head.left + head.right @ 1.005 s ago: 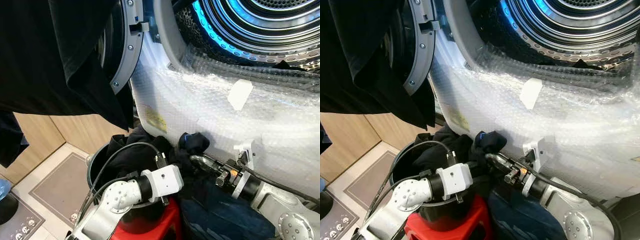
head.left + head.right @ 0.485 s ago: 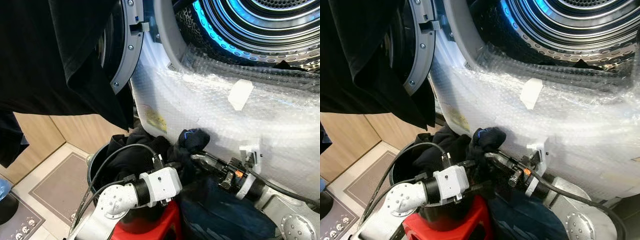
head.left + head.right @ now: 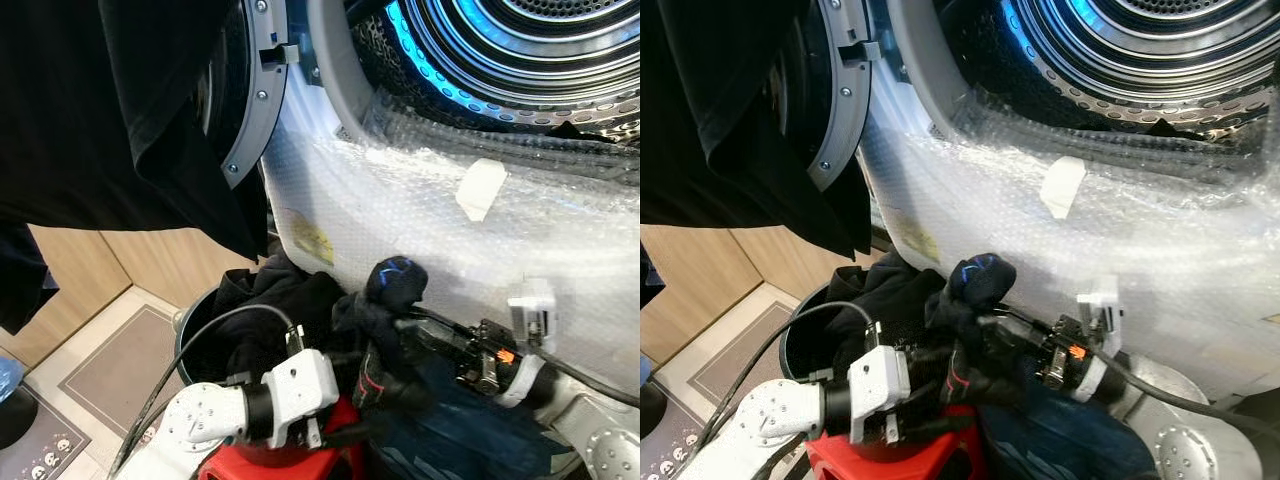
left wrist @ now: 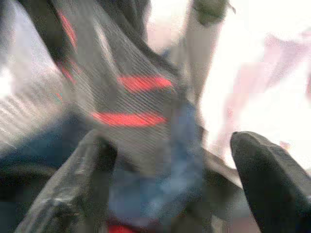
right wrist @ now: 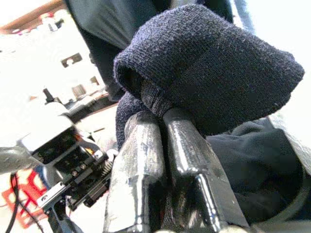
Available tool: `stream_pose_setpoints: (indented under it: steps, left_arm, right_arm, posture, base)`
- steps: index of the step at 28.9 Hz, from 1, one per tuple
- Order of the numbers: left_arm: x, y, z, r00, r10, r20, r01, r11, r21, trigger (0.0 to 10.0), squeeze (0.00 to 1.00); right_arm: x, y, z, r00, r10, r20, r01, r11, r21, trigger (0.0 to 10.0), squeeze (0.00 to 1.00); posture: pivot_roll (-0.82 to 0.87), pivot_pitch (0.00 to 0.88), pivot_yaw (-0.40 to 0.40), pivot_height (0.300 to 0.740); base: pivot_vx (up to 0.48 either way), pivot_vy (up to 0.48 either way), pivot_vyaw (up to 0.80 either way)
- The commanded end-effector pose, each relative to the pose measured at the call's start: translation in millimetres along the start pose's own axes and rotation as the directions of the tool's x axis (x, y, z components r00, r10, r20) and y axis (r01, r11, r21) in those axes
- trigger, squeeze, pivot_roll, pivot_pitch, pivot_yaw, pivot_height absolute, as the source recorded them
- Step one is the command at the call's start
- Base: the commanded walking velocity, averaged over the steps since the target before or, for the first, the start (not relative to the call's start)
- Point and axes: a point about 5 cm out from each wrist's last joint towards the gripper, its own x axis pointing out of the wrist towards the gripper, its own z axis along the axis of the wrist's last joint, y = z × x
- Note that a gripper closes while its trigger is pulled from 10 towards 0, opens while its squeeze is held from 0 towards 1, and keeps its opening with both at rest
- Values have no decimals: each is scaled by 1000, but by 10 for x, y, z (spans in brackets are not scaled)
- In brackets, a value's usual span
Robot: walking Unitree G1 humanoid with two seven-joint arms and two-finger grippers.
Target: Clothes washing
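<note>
With its fingers pinching a dark sock [image 5: 209,73], the right tool [image 5: 167,126] is lifting it from the basket [image 3: 200,345] toward the drum [image 3: 520,50], best raised clear of the bubble-wrapped rim, while the left tool [image 4: 184,160], fingers apart, is hovering by striped cloth [image 4: 126,102].

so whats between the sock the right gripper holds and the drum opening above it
In the left eye view, the washer's bubble-wrapped front separates the sock from the drum.
</note>
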Motion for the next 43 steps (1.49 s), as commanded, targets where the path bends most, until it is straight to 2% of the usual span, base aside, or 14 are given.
stream_pose_setpoints:
  steps: [1,5,6,7,15,21,22,23,25,26,27,28,35,43]
  left_arm:
    - [-44,-46,22,999,-46,-12,45,998,-40,10000,1000]
    - [-87,-56,-2,997,-62,-40,60,996,-67,10000,1000]
    - [-96,-45,-28,997,-51,-55,48,997,-63,10000,729]
    - [-99,-42,-34,997,-48,-60,45,997,-62,10000,0]
    - [-112,-89,-143,989,-55,-135,47,997,-58,10000,0]
    - [-100,-100,-196,988,-45,-150,36,997,-62,10000,0]
    - [-98,-106,-205,987,-46,-154,36,997,-66,10000,0]
    - [-98,-106,-205,987,-46,-154,36,997,-66,10000,0]
    - [-87,-121,-217,987,-43,-155,33,997,-64,10000,0]
    - [-80,-126,-220,987,-40,-155,31,998,-63,10000,0]
    - [-80,-126,-220,987,-40,-155,31,998,-63,10000,0]
    - [-68,-131,-222,988,-33,-152,24,998,-63,10000,0]
    - [-48,-160,-232,988,-17,-152,6,998,-69,10000,0]
    - [-38,-228,-250,988,10,-152,-24,996,-88,10000,0]
  right_arm:
    - [-1,48,103,999,39,14,-38,998,-41,0,0]
    - [-13,39,195,997,65,31,-63,996,-56,0,0]
    - [-17,41,237,997,72,38,-70,995,-67,0,0]
    - [-19,41,248,996,75,40,-72,995,-70,0,0]
    - [-54,68,553,988,126,92,-112,984,-141,0,0]
    - [-55,137,958,968,210,135,-172,954,-246,0,0]
    - [-45,152,1029,964,225,139,-182,946,-268,1176,0]
    - [-45,152,1029,964,225,139,-182,946,-268,1176,0]
    - [-24,186,1118,954,264,138,-216,931,-293,4549,0]
    - [-14,191,1154,952,271,144,-219,929,-299,7333,0]
    - [-14,191,1154,952,271,144,-219,929,-299,7333,0]
    - [12,205,1224,946,288,146,-232,921,-313,10000,0]
    - [86,205,1441,935,323,146,-262,908,-328,10000,0]
    - [268,66,1732,942,296,156,-227,908,-353,10000,0]
  posture:
    - [-49,77,73,740]
    - [-46,75,71,740]
    - [-45,74,70,740]
    - [-45,74,70,740]
    - [-45,73,64,740]
    - [-46,66,56,740]
    - [-46,66,54,740]
    - [-46,66,54,740]
    - [-45,62,46,740]
    - [-43,60,41,740]
    - [-43,60,41,740]
    - [-41,59,37,740]
    - [-27,59,12,740]
    - [-10,69,-26,740]
  base:
    - [0,0,0]
    - [0,0,0]
    - [0,0,0]
    - [0,0,0]
    - [0,0,0]
    - [0,0,0]
    - [0,0,0]
    - [0,0,0]
    - [0,0,0]
    - [0,0,0]
    - [0,0,0]
    - [0,0,0]
    - [0,0,0]
    - [0,0,0]
